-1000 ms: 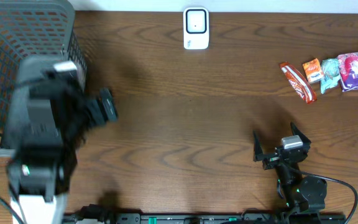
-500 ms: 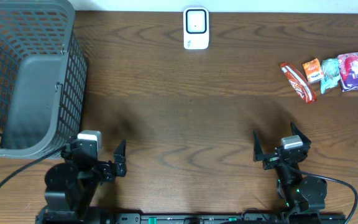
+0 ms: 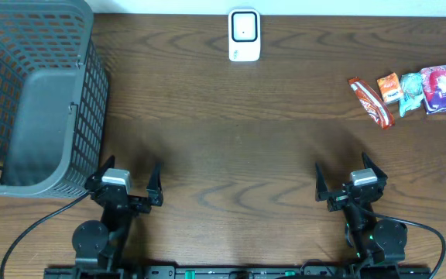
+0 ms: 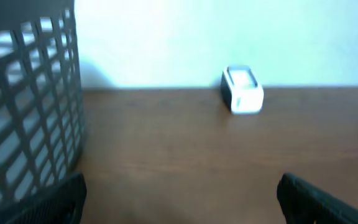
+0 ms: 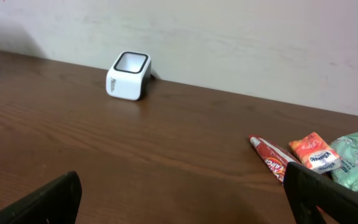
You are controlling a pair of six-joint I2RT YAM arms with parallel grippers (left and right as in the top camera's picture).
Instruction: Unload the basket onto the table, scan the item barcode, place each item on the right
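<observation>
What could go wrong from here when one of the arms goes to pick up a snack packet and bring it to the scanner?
1. The snack packets lie bunched closely at the far right, so the open right gripper might nudge neighbours or lift two at once.
2. No barcode shows on any packet from these views, so a packet may well reach the scanner with its code facing the wrong way and fail to read.

Open tabletop between basket and snacks
</observation>
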